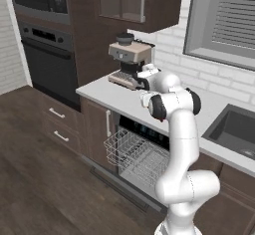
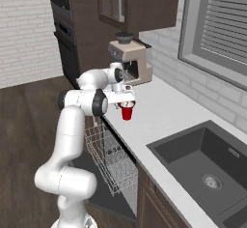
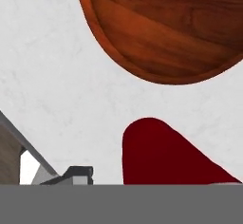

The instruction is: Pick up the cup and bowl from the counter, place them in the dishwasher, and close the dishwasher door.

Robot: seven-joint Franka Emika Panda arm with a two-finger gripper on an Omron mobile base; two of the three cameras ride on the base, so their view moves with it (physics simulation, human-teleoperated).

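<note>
The gripper (image 2: 126, 104) hung over the counter (image 2: 164, 111), its jaws at the rim of the red cup (image 2: 127, 112); whether they had clenched I could not tell. In the hand view the cup (image 3: 161, 156) sat at six o'clock, the wooden bowl (image 3: 166, 28) at twelve. The cup looked light, thin-walled and slick, likely best pinched across the rim. The dishwasher (image 1: 142, 152) stood open below.

My arm (image 1: 182, 144) is made of smooth, glossy white rounded tubes, fat at the bends. Dark, near-black rings and caps mark my joints (image 1: 158, 106). My pale hand (image 2: 124, 94) is flat and blocky, with darker detail.
</note>
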